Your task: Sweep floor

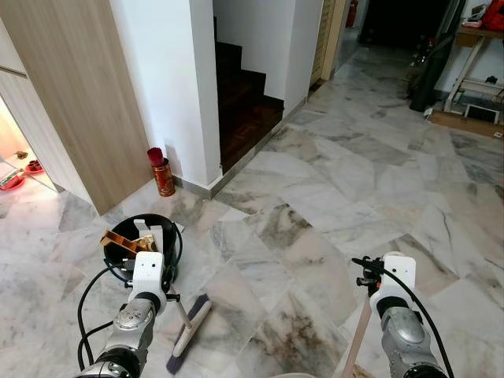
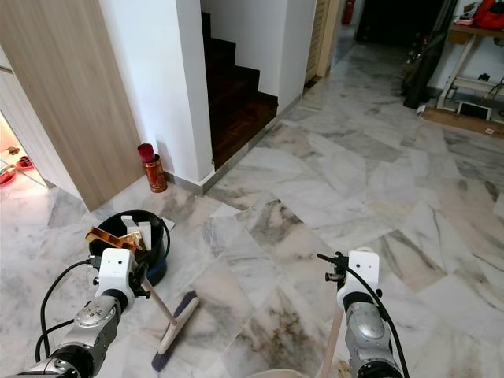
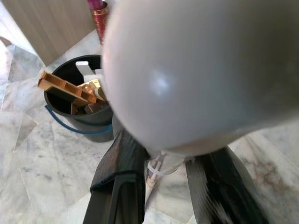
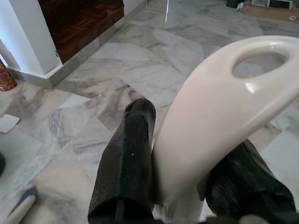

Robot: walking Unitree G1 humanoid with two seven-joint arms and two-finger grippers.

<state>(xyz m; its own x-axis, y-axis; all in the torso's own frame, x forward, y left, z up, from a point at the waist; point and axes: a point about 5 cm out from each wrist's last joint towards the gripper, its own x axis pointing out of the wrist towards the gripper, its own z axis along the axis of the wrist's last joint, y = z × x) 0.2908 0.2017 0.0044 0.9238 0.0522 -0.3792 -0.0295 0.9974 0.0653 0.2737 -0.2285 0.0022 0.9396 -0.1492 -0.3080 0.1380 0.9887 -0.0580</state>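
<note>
Our left gripper (image 3: 161,186) has its jaws clamped on the thin pale broom handle (image 1: 183,309); our right gripper (image 4: 180,186) has its jaws clamped on a smooth cream plastic dustpan handle (image 4: 219,107) with an oval loop hole at its end. The broom's stick slants from our left gripper down and forward-right to the broom head (image 1: 189,331), which lies flat on the floor just ahead of our left arm, long axis running diagonally from near-left to far-right, pale body with dark bristles along the edge. The dustpan handle is a long cream shaft rising under our right arm (image 1: 405,315). Just beyond our left gripper sits a round black bucket (image 1: 161,236) with a blue handle, holding a gold-coloured box and white pieces. Further out a red-gold cylinder tin (image 1: 163,175) stands against a white wall corner beside a wood-grain panel (image 1: 79,94). The floor (image 1: 339,189) is glossy grey-veined marble tile; dark wooden stairs (image 1: 244,102) rise behind the white wall.
</note>
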